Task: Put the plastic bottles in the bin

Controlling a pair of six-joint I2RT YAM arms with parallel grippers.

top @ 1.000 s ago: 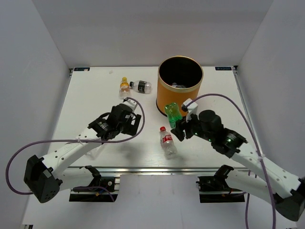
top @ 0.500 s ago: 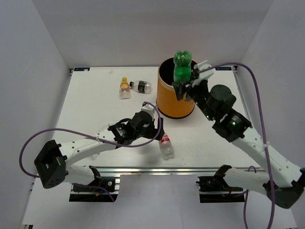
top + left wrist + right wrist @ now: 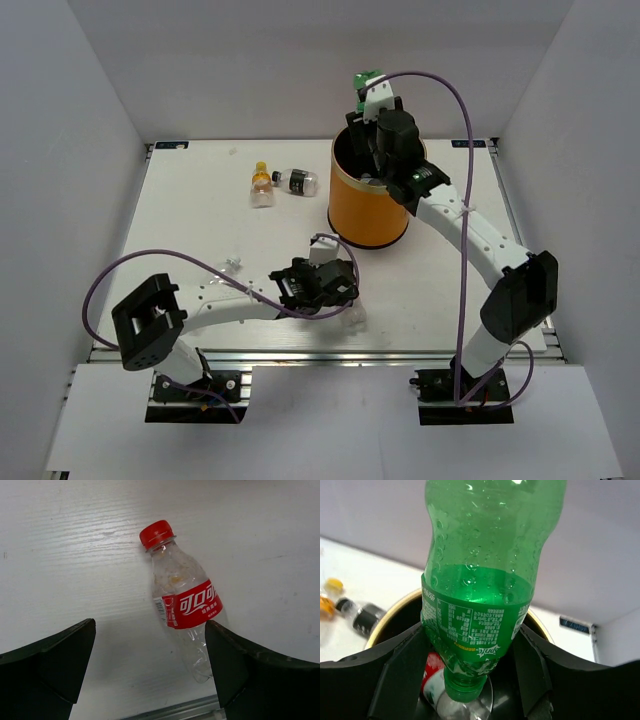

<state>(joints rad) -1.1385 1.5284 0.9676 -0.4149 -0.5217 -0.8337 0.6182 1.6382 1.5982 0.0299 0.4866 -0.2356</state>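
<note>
The right gripper clamps the green bottle by its label, cap pointing down, directly over the open mouth of the orange bin at the far middle of the table. Near the front edge, the left gripper hangs with jaws spread wide on either side of a red-labelled bottle lying flat, not touching it. Far left of the bin lie the orange-labelled bottle and the dark-labelled bottle.
</note>
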